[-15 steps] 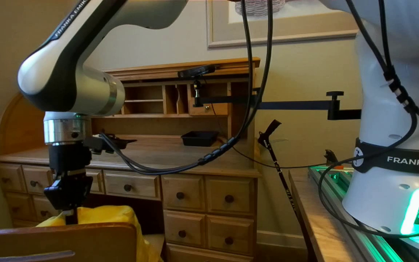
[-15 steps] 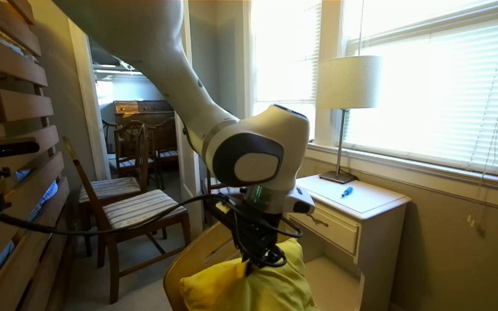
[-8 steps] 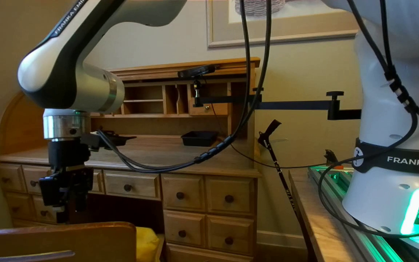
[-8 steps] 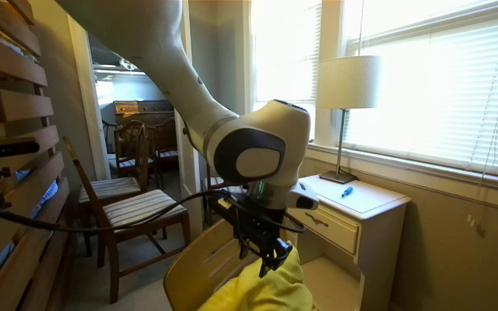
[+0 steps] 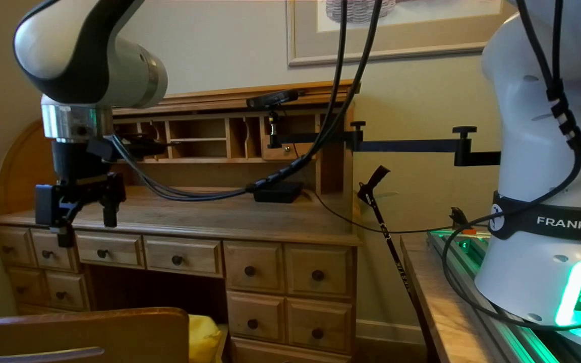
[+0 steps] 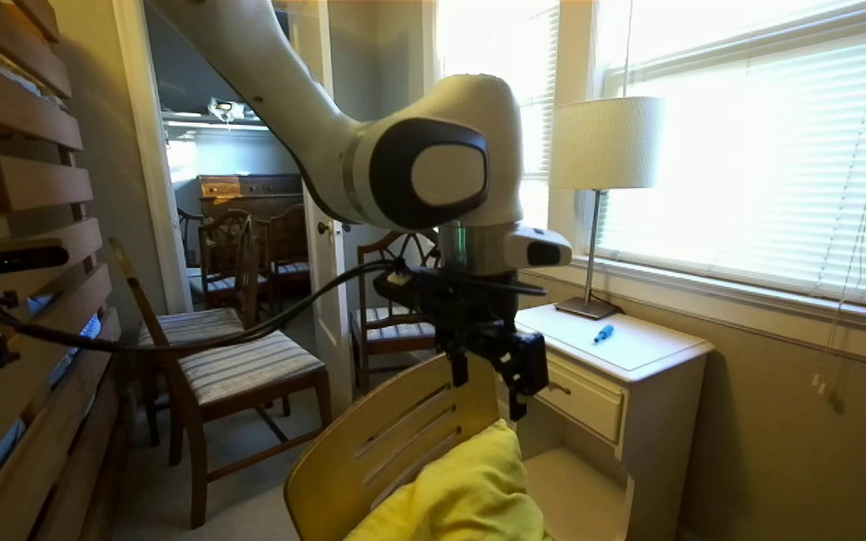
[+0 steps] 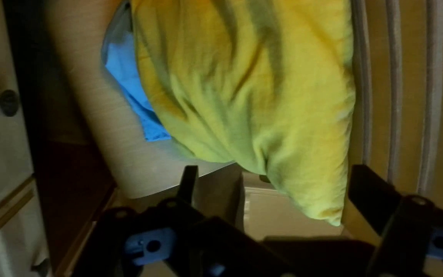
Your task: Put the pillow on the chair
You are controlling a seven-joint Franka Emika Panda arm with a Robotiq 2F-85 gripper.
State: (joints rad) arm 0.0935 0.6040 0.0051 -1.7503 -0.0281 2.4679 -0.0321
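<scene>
Pillow (image 6: 467, 488) is on the chair (image 6: 395, 443), against its slotted back. Jaws are spread wide, higher than the chair's back; pillow lies below them, well apart.

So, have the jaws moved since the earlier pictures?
Yes, upward: in an exterior view, the jaws now show well above the chair back; earlier they were near it.

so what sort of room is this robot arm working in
Probably a room in someone's home, perhaps a study or spare bedroom. What suggests it: a wooden roll-top desk, a table lamp and window blinds.
</scene>
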